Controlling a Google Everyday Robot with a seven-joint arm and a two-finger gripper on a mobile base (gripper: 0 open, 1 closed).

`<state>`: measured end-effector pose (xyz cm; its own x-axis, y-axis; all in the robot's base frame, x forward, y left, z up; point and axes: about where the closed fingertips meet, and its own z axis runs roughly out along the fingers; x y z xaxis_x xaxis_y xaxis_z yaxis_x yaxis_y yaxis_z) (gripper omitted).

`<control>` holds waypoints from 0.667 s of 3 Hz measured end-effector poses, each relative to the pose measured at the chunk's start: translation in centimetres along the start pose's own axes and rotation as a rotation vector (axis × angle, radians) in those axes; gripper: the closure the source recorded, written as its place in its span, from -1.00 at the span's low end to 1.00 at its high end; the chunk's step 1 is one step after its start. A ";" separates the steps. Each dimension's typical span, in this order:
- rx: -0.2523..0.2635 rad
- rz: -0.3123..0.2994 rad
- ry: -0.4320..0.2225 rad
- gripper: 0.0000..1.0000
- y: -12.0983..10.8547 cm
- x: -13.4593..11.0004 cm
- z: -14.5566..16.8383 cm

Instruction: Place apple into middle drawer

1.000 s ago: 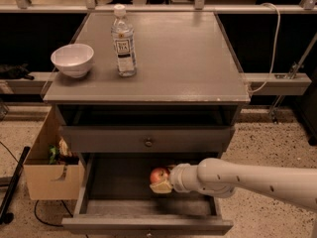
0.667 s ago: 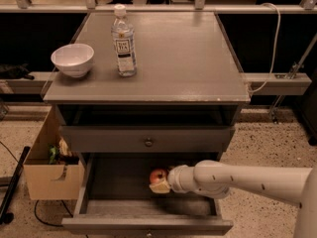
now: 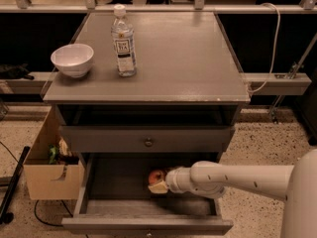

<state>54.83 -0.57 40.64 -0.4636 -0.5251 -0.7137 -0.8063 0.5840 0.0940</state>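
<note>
The red apple (image 3: 157, 175) with a yellowish patch sits low inside the open middle drawer (image 3: 114, 208), near its middle. My gripper (image 3: 158, 183) reaches in from the right on a white arm and is opening around the apple, with one pale finger (image 3: 158, 188) showing along its front underside. The drawer is pulled out toward me. The closed knobbed drawer front (image 3: 148, 142) lies just above it.
On the cabinet top (image 3: 178, 58) stand a white bowl (image 3: 72, 59) at the left and a water bottle (image 3: 123, 42) beside it. A cardboard box (image 3: 47, 175) with clutter sits on the floor left of the cabinet. A dark pole (image 3: 12, 190) leans at far left.
The arm has swung a little nearer to the camera. The apple and gripper stay almost in the same place inside the drawer.
</note>
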 end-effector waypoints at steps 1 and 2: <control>0.000 0.000 0.000 0.05 0.0 0.0 0.0; 0.000 0.000 0.000 -0.40 0.0 0.0 0.0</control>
<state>54.83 -0.57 40.63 -0.4636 -0.5251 -0.7137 -0.8063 0.5840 0.0940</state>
